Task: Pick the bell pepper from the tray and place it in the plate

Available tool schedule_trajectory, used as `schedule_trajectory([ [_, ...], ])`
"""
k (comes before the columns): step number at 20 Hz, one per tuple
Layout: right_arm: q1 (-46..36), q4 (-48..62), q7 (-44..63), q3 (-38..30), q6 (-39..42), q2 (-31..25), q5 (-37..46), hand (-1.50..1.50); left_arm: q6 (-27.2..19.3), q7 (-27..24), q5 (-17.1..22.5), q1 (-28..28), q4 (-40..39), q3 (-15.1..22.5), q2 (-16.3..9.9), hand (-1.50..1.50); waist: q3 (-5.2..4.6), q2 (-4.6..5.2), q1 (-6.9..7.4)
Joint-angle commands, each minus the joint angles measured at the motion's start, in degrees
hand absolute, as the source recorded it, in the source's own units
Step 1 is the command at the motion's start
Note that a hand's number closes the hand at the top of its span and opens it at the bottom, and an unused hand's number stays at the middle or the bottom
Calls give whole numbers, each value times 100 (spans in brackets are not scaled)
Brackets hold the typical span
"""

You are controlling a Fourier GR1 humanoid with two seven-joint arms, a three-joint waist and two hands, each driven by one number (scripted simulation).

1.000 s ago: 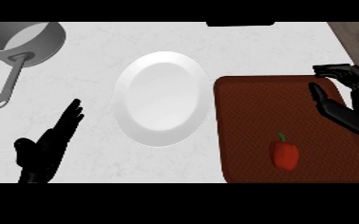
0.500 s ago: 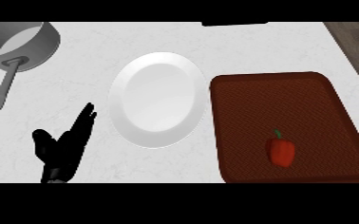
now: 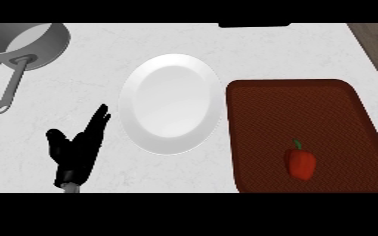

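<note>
A red bell pepper (image 3: 301,162) with a green stem lies in the near middle part of the dark red tray (image 3: 280,110). The tray sits at the right of the counter. A white plate (image 3: 171,103) stands just left of the tray, with nothing on it. My left hand (image 3: 76,150) rests open at the lower left, fingers straight and pointing up toward the plate's left rim, apart from it. My right hand shows nowhere in the head view.
A grey pot (image 3: 33,45) with a long handle (image 3: 10,85) sits at the far left corner. A dark object (image 3: 253,25) lies at the counter's far edge. The counter's right edge (image 3: 363,40) shows at the upper right.
The right hand, seen over the tray's far right corner a second ago, has left the view. The left hand shifted a little right, and the whole scene now sits slightly further right in the view.
</note>
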State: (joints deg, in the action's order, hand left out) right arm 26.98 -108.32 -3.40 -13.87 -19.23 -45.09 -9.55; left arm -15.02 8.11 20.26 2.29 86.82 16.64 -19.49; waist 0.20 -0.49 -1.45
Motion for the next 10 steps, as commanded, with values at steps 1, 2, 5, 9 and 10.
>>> schedule_trajectory([
  [1, 543, -651, 942, 357, 425, -666, 465, -150, 118, 158, 71, -163, -340, -60, 4, 0, -51, 70, 14],
  [2, 640, -852, 1224, 150, 548, -846, 396, -150, 200, 256, 139, -55, -131, 14, 6, 0, -45, 47, 25],
  [5, 635, -1352, 2058, 197, 591, -1012, 675, -150, -45, 377, -12, -180, -31, 72, 185, 0, -33, 53, 93],
  [9, 296, -1828, 3316, 851, 523, -1115, 1317, -150, 315, 137, 32, -257, -459, -75, 116, 0, -33, 73, 178],
  [10, 120, -1992, 3746, 1161, 512, -1201, 1455, -150, 205, 310, -2, -356, -393, -90, 88, 0, -35, 89, 242],
])
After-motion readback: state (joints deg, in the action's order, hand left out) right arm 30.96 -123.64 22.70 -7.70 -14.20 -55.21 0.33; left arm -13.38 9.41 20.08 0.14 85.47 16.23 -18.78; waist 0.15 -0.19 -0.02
